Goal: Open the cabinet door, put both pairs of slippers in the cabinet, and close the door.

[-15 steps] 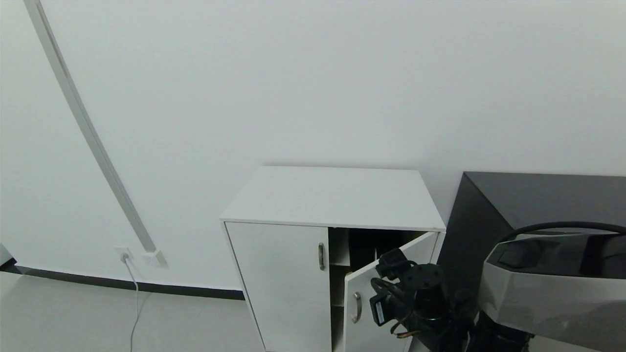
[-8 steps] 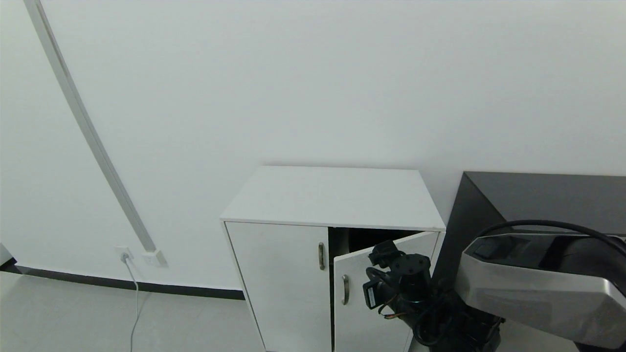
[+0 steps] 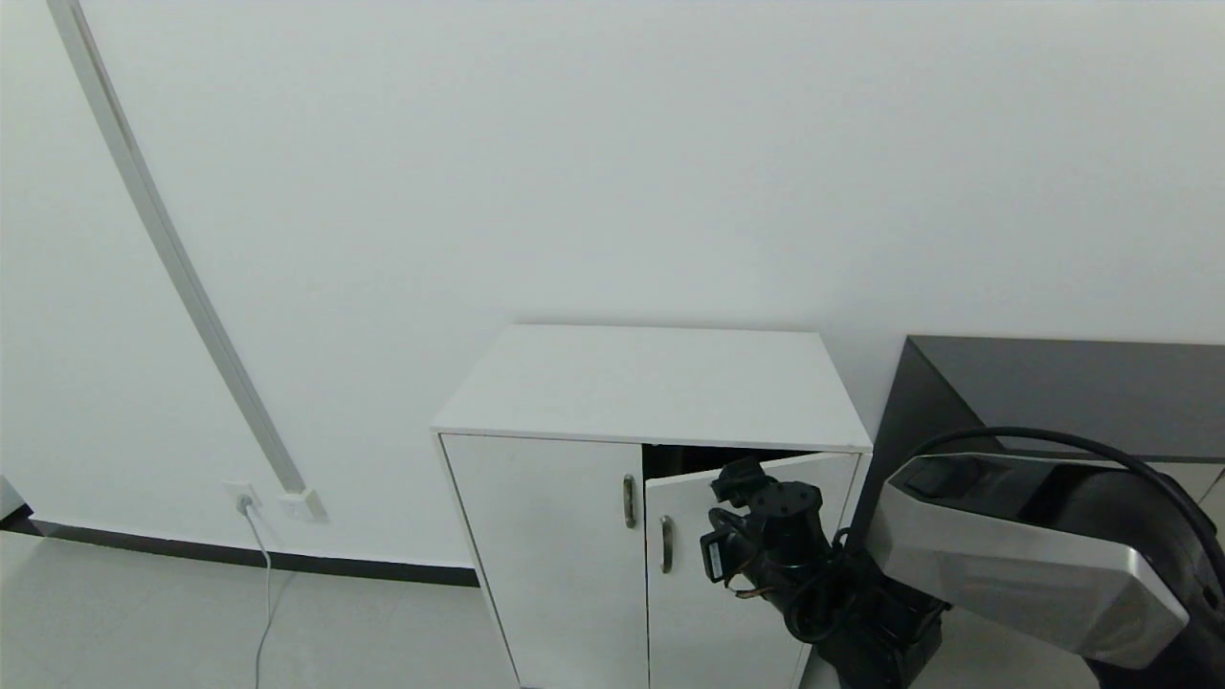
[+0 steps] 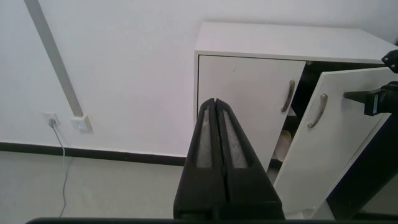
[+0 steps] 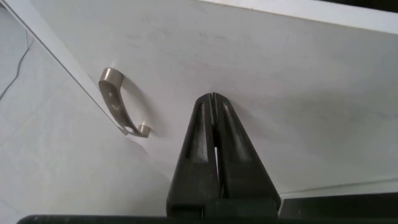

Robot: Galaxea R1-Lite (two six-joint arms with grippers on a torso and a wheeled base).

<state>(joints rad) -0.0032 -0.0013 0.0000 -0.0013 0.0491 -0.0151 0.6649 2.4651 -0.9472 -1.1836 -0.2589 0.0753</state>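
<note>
Right claw (image 5: 214, 102), clenched on nothing, sets its tip against the face of the cabinet's (image 3: 651, 383) right door (image 5: 280, 62), just beside the curved metal handle (image 5: 118, 102). That door stands slightly ajar, with a dark gap at its top. Left claw (image 4: 215, 106), also clenched and empty, hangs well apart from the cabinet's front, facing the left door (image 4: 249, 81).

A plain white wall (image 3: 612, 144) is crossed by a grey duct (image 3: 172, 258) slanting down to a socket (image 3: 241, 498), from which a pale cable (image 3: 265, 593) hangs. Black skirting (image 3: 239, 557) meets the light grey floor (image 3: 124, 622). A dark unit (image 3: 1053, 383) stands against the wall at right.
</note>
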